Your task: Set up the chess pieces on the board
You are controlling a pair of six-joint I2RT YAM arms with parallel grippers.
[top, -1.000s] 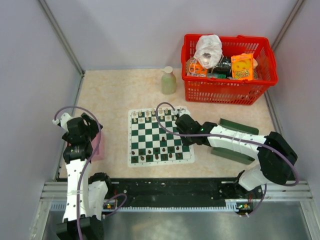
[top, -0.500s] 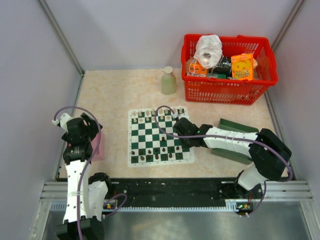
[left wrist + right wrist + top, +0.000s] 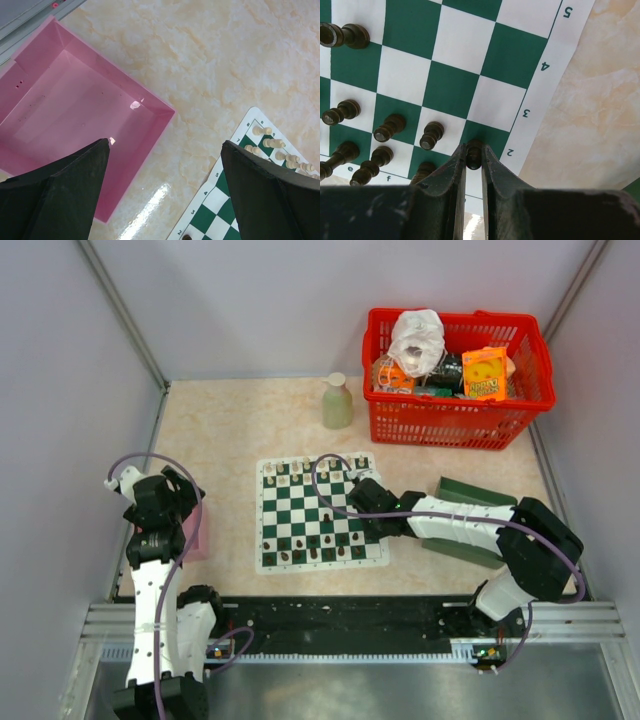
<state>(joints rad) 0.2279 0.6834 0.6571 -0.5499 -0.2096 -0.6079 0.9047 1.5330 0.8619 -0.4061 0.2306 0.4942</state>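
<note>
The green and white board (image 3: 318, 512) lies mid-table, with cream pieces (image 3: 300, 469) along its far rows and dark pieces (image 3: 310, 552) along its near rows. My right gripper (image 3: 474, 156) is shut on a dark pawn (image 3: 473, 152) that stands on the green square by the "2" at the board's right edge (image 3: 535, 95). Other dark pieces (image 3: 431, 136) stand to its left. My left gripper (image 3: 165, 145) is open and empty, over the back edge of the pink tray (image 3: 70, 115). In the top view it sits at the left (image 3: 165, 502).
A red basket (image 3: 455, 370) of packets stands at the back right. A pale bottle (image 3: 337, 402) stands behind the board. A dark green tray (image 3: 470, 522) lies under my right arm. The pink tray (image 3: 195, 530) is at the left.
My right gripper has moved a little toward the near right corner of the board and lower. The left arm has not moved.
</note>
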